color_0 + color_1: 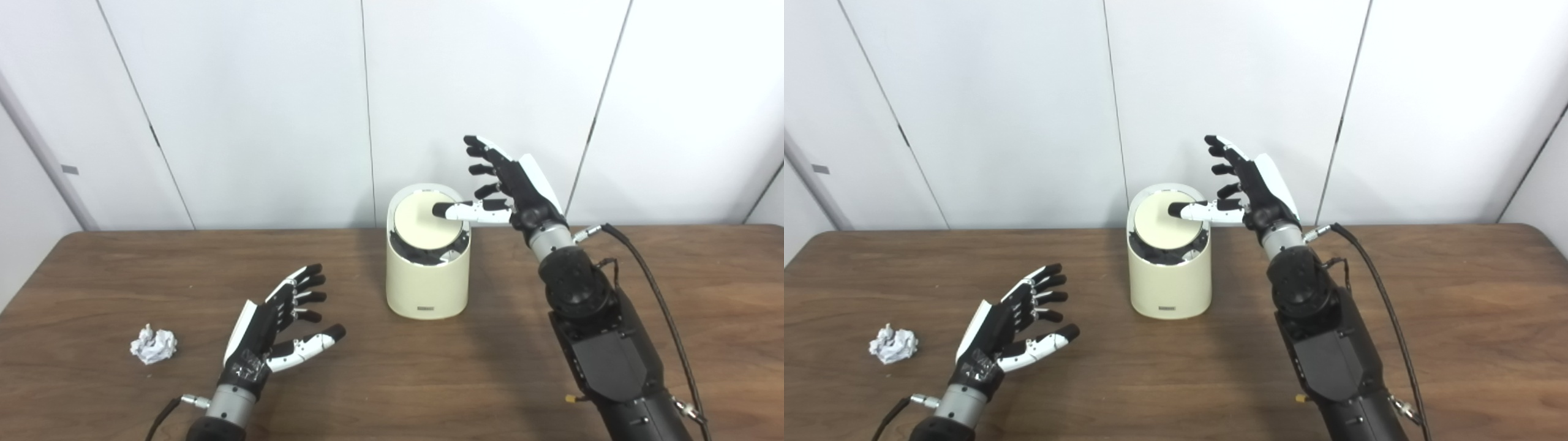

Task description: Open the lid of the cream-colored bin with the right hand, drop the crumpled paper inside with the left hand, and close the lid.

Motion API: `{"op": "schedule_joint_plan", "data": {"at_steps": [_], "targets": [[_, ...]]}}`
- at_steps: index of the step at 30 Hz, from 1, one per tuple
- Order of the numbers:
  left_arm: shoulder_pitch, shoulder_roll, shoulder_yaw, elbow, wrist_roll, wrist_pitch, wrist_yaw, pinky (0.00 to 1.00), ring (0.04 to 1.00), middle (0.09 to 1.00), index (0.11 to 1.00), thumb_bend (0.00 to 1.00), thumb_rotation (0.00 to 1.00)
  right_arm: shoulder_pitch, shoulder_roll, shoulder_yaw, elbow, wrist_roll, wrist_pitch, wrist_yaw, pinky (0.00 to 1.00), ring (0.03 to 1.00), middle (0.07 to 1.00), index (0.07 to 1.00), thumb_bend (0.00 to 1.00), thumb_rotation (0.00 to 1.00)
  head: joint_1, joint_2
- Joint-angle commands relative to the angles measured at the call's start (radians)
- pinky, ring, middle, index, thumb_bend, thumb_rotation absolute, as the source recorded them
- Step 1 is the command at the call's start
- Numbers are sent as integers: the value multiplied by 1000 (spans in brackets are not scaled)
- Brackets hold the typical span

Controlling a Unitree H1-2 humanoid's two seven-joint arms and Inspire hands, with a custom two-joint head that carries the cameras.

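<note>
Right hand (511,184), fingers spread, thumb on lid (425,223): press steadily near the rim. Left hand (275,327) open beside paper (153,345).

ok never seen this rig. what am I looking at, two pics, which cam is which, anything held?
It is a humanoid robot with two arms, each ending in a robot hand with fingers and a thumb. Both pictures come from two cameras side by side on its head, so they show one scene from slightly different spots. On the brown table stand a cream-colored bin and, far left, a crumpled paper. The right robot hand is raised beside the bin, its thumb reaching over the round lid, which looks tilted, showing a dark gap at the front. The left robot hand is open above the table, right of the paper. Nothing is held.
</note>
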Motion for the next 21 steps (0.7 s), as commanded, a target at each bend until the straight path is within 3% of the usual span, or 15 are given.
{"op": "schedule_joint_plan", "data": {"at_steps": [1,21], "targets": [[-32,10,3,-21,-1,-31,3,667,784,859,895,743,242,-56,-11,2,-15,-3,-54,-16,571,805,897,889,905,278,2,1],[-19,-2,0,-54,-13,-2,-1,658,786,860,897,729,224,-63,-3,51,14,-66,-19,-14,606,811,901,891,965,339,13,14]]}}
